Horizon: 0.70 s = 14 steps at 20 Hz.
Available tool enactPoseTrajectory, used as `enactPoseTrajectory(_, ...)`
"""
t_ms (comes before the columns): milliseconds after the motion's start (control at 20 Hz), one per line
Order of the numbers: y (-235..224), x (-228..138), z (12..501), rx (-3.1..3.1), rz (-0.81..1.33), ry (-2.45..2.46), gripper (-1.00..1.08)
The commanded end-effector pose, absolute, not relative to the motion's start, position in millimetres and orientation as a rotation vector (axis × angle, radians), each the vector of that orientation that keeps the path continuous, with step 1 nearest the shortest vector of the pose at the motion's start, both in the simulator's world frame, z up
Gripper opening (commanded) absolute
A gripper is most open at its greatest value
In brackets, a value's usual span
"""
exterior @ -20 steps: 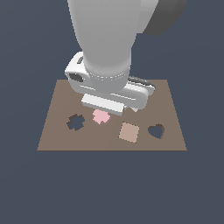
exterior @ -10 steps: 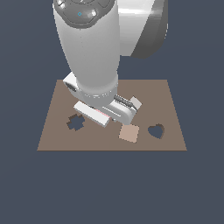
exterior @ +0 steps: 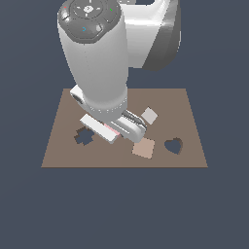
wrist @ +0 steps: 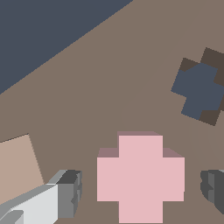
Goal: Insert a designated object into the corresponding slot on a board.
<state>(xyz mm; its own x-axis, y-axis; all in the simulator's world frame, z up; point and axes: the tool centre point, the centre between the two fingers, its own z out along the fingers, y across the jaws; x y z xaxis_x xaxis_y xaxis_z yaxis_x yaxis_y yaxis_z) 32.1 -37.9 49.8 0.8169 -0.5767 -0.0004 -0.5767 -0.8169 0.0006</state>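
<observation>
The gripper (wrist: 140, 192) is spread, one finger (wrist: 65, 194) either side of the pink cross (wrist: 140, 177), not touching. The cross lies on the board (exterior: 185, 112), near the cross-shaped slot (exterior: 83, 136) at the exterior view's left. If the fingers close off-center, the cross could twist and jam at the slot.

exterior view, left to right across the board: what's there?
cross-shaped slot → gripper over the pink cross piece → tan square → heart-shaped cutout, all on the brown board.
</observation>
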Motion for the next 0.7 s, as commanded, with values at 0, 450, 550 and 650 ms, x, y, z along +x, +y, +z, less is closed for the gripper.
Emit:
enactPoseTrajectory(0,-38.0,32.1,49.4,2.994,-0.001,-0.951,1.0)
enactPoseTrajectory(450,-37.9,32.0,30.0,2.994,0.0,-0.952,1.0)
enactPoseTrajectory(550,-37.9,32.0,30.0,2.994,0.0,-0.952,-1.0)
enactPoseTrajectory(650,-37.9,32.0,30.0,2.994,0.0,-0.952,-1.0)
